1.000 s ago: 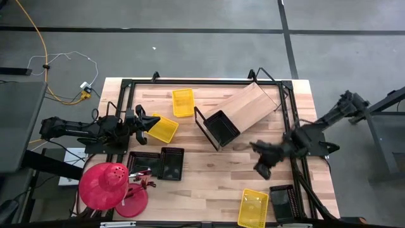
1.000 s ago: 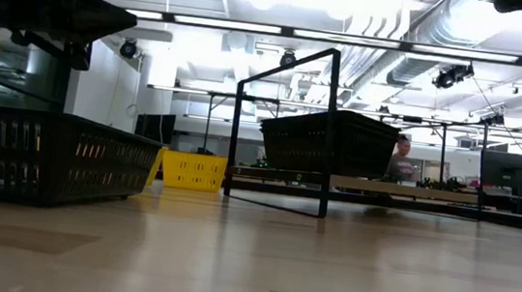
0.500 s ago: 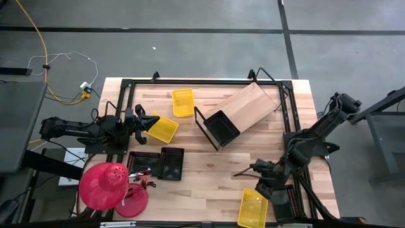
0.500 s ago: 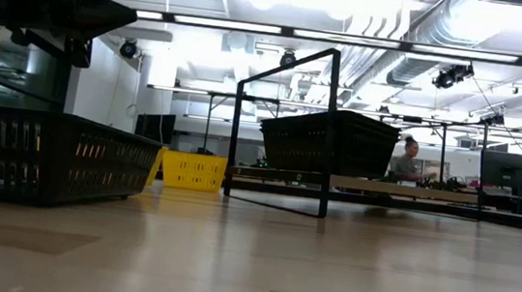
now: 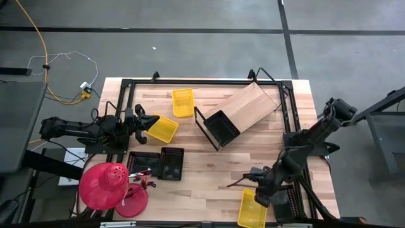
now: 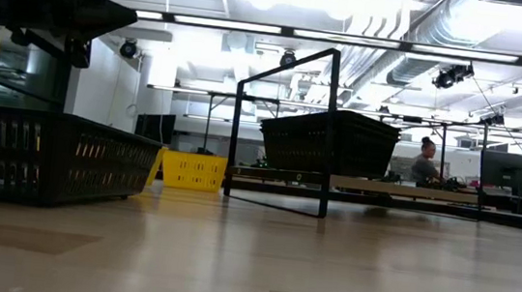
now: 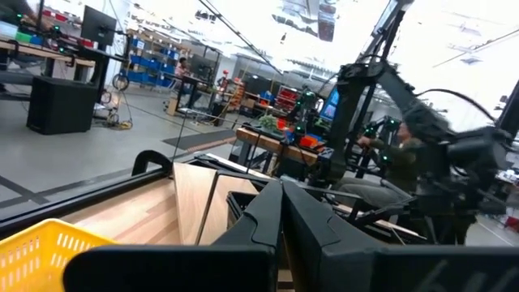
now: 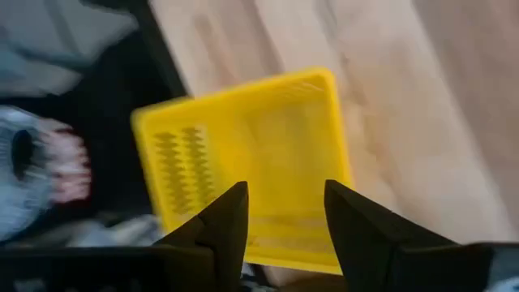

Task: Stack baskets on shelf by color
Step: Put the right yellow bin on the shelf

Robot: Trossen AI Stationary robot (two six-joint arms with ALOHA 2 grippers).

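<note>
We are hovering right pincer (image 8: 280,215), fingers parted and empty, above yellow basket (image 5: 253,208) lying at near bench (image 5: 209,174) edge. Left pincer (image 5: 140,120) is idling shut beside another yellow basket (image 5: 163,128). Risk: misaligned descent striking rim, pushing basket off edge.

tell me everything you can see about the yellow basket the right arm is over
The bright yellow rectangular plastic basket with slotted mesh sides lies open side up, empty, on the wooden table at its near edge, right of centre, slightly askew beside a black basket. The right gripper hovers above it, fingers open, not touching.
</note>
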